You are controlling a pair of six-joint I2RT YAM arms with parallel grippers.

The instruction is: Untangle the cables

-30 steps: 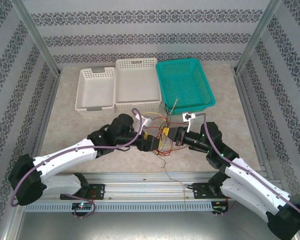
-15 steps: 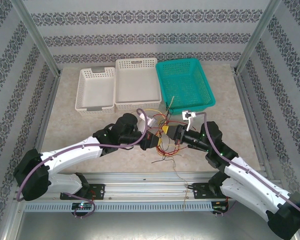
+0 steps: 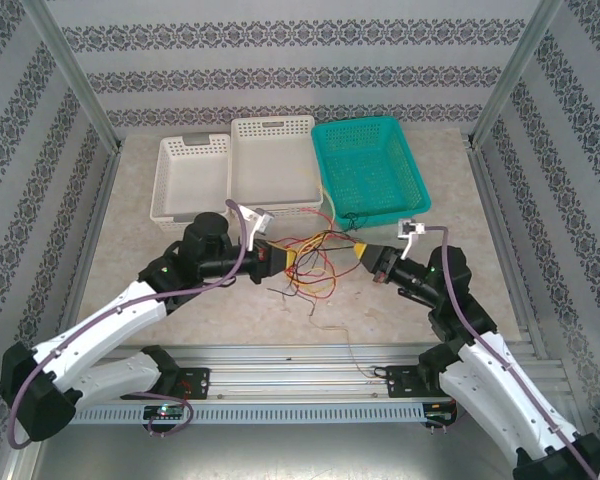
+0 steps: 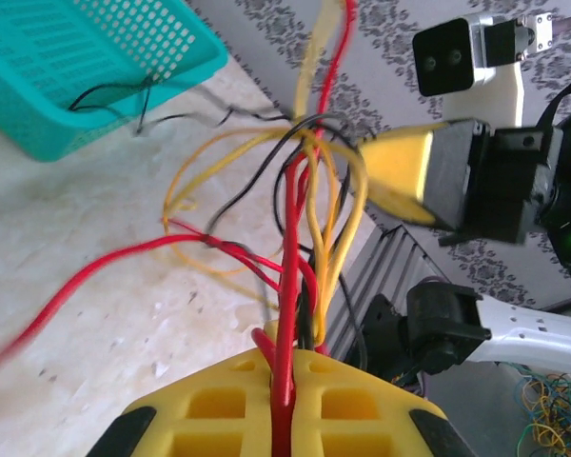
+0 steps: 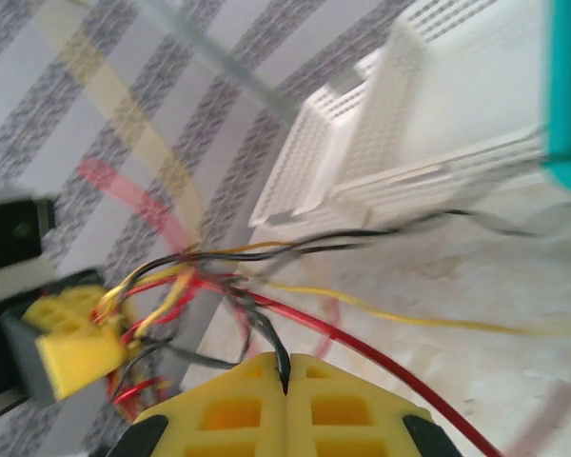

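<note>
The cables (image 3: 315, 262) are a tangle of thin red, yellow and black wires, stretched above the table between my two grippers. My left gripper (image 3: 292, 258) holds the bundle's left side. In the left wrist view its yellow jaws (image 4: 290, 354) are shut on a red cable, with yellow and black strands (image 4: 309, 205) fanning out ahead. My right gripper (image 3: 363, 252) holds the right side. In the right wrist view it (image 5: 286, 362) is shut on a black cable, beside a loose red one (image 5: 362, 345). A dark strand trails to the teal basket's front rim (image 3: 348, 216).
Three baskets stand in a row at the back: a small white one (image 3: 166, 185), a larger white one (image 3: 243, 165) and a teal one (image 3: 417, 180). Thin wire ends lie on the table near the front rail (image 3: 325, 325). Metal frame posts flank the table.
My left gripper shut on the cables and drew back left. The right gripper drew back right. The bundle is pulled out wider between them.
</note>
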